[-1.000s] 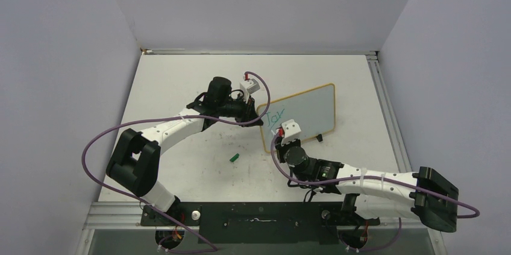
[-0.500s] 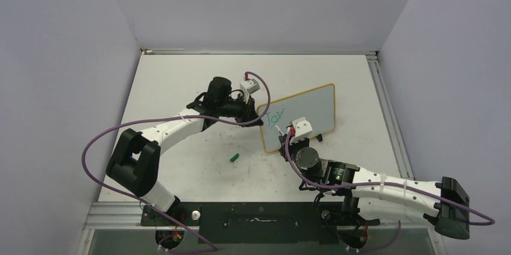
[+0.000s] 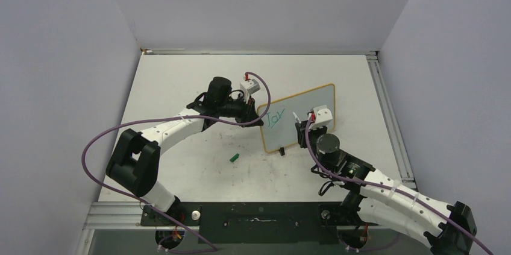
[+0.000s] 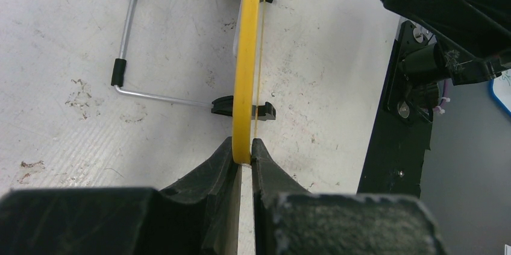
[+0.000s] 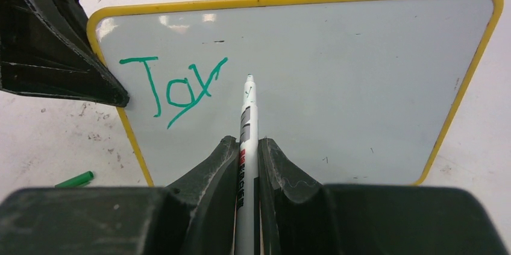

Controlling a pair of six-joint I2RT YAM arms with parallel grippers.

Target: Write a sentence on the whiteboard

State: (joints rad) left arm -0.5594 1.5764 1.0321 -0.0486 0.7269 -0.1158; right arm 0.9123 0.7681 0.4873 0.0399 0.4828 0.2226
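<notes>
The whiteboard (image 3: 310, 105), white with a yellow rim, stands tilted at mid-table. Teal letters reading "Joy" (image 5: 175, 89), the sentence, sit at its upper left and also show as the sentence (image 3: 275, 118) from above. My left gripper (image 4: 242, 146) is shut on the whiteboard (image 4: 247, 56), seen edge-on, and the left gripper (image 3: 256, 116) holds its left edge. My right gripper (image 5: 247, 143) is shut on a white marker (image 5: 247, 116). The marker's tip points at the whiteboard (image 5: 361, 86) just right of the letters; whether it touches I cannot tell. The right gripper (image 3: 300, 127) hovers before the board's middle.
A green marker cap (image 3: 234, 158) lies on the table left of the board, and the same cap (image 5: 75, 179) shows at the lower left of the right wrist view. The board's wire stand (image 4: 126, 44) and black feet (image 4: 241, 107) rest on the table behind it.
My right arm has swung to the right, carrying the marker from the board's lower left towards its middle. The left gripper and the board have not moved.
</notes>
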